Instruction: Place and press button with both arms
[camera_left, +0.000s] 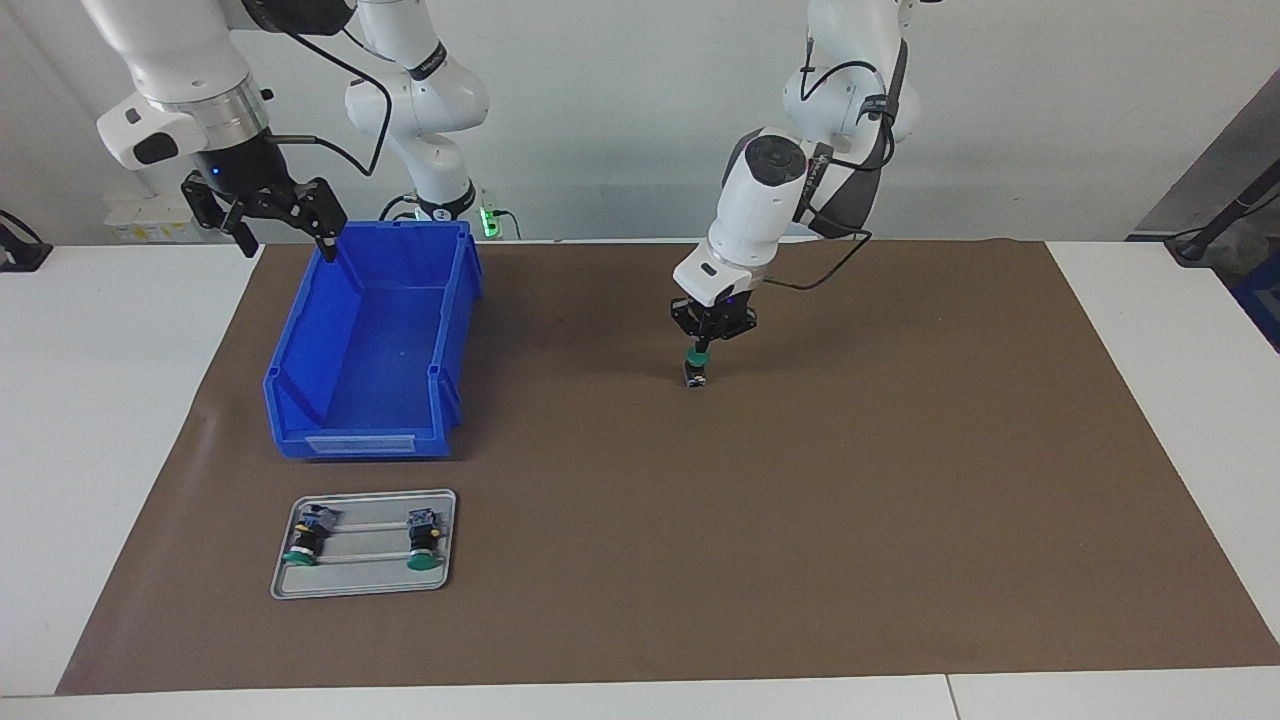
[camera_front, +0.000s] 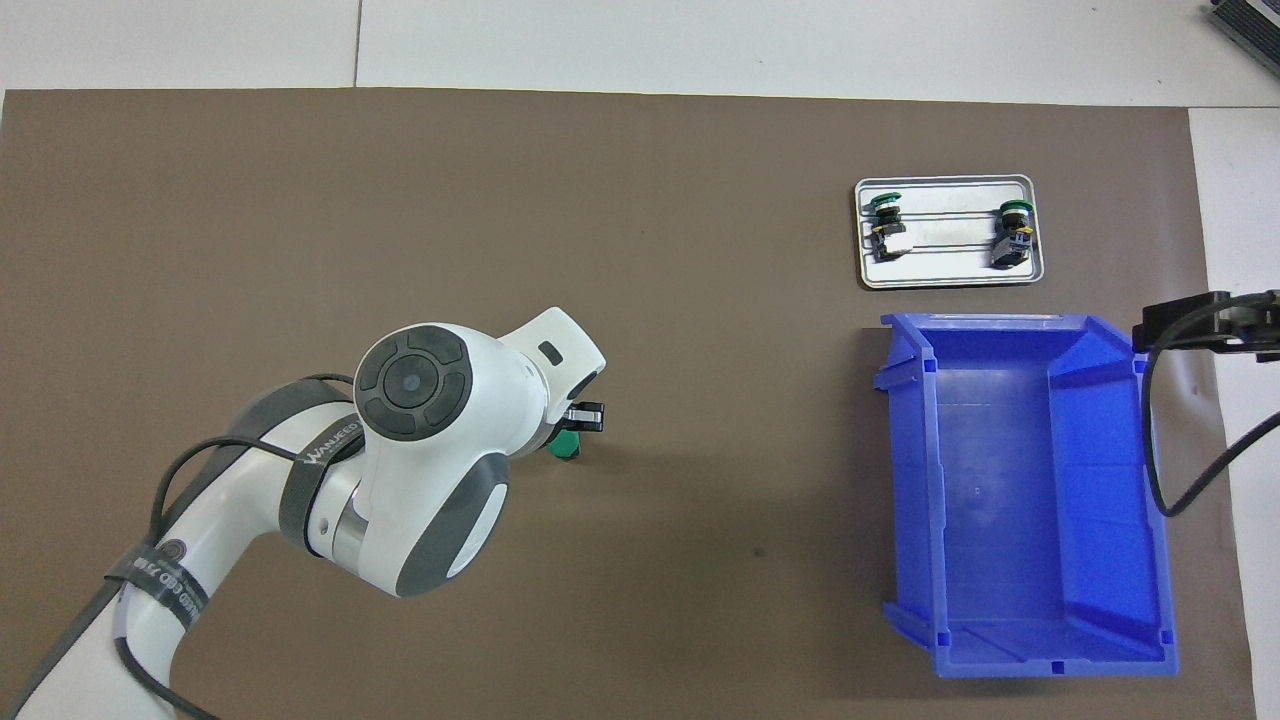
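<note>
One button (camera_left: 696, 366) stands upright near the middle of the brown mat (camera_left: 800, 520), green cap up, with the left claw (camera_left: 700, 347) pinched shut directly on top of that cap, its closed fingertips apparently bearing on it. The chief risk, by this reading, is tipping: the button is tall for its small base, so a push that lands off-centre or comes down at a slant could topple it or skid it along the mat. In the overhead view the left arm's wrist hides most of the button, so its lean cannot be judged there. Nothing holds the body steady; the right claw (camera_left: 283, 219) hangs open above the blue bin (camera_left: 372, 345), at the end nearer the metal tray, waiting well apart from the button. Should the right arm swing across toward the button, its fingers would pass well above the bin wall. Two more buttons (camera_left: 365, 540) lie on their sides in the metal tray (camera_left: 365, 585), farther from the robots than the bin, on the worktop (camera_left: 100, 420).
</note>
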